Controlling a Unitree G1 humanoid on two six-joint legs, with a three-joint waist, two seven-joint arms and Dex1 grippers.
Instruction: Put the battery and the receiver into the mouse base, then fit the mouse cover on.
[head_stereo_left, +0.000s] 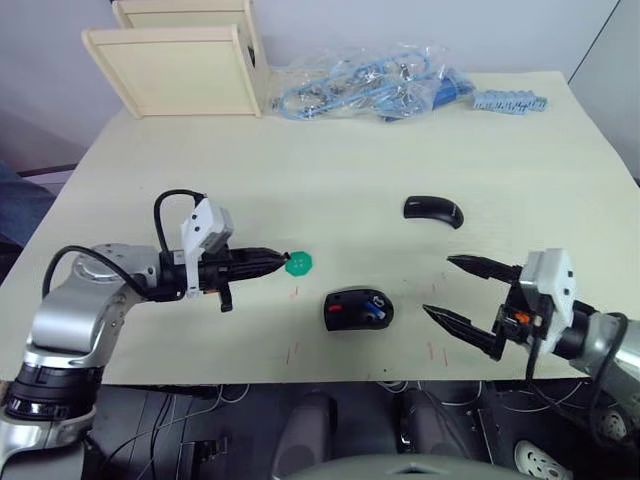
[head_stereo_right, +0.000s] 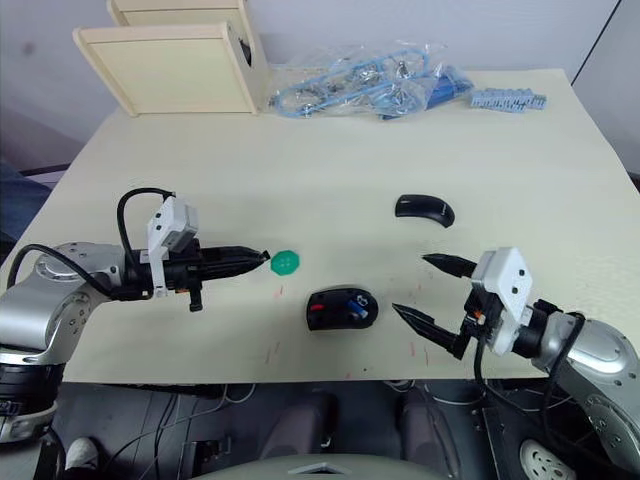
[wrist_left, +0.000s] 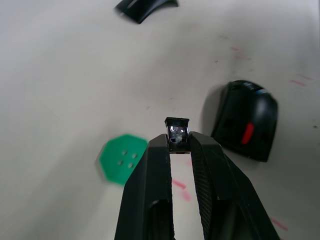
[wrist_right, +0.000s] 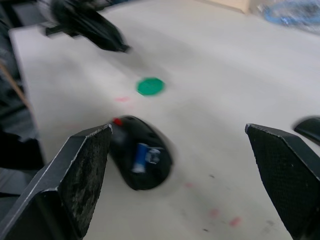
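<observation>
Receiver (wrist_left: 177, 133): small black USB nub, pinched at the very tips of the left gripper (head_stereo_left: 272, 262), held above the table (head_stereo_left: 330, 170) just left of the green disc (head_stereo_left: 298, 264). Likely light, stiff and slick, so easily twisted or dropped; best held by the black plastic end, metal plug left free for its slot. No grip to spare as pinched now.

Mouse base (head_stereo_left: 357, 309): near the table's front edge, centre, inner side up, red patch showing. Battery (head_stereo_left: 376, 306) already seated inside, blue and white. Rigid, probably light enough to slide when pushed; worth steadying from the sides.

Mouse cover (head_stereo_left: 433, 210): farther back and to the right, well apart from the base. Glossy, arched, thin shell; probably slippery, better taken across its width at the edges.

Right gripper (head_stereo_left: 462, 293): fingers spread wide, empty, hovering to the right of the base, near the front edge.

No brand, label or legible writing readable on any part. Faint red marks on the table only.
</observation>
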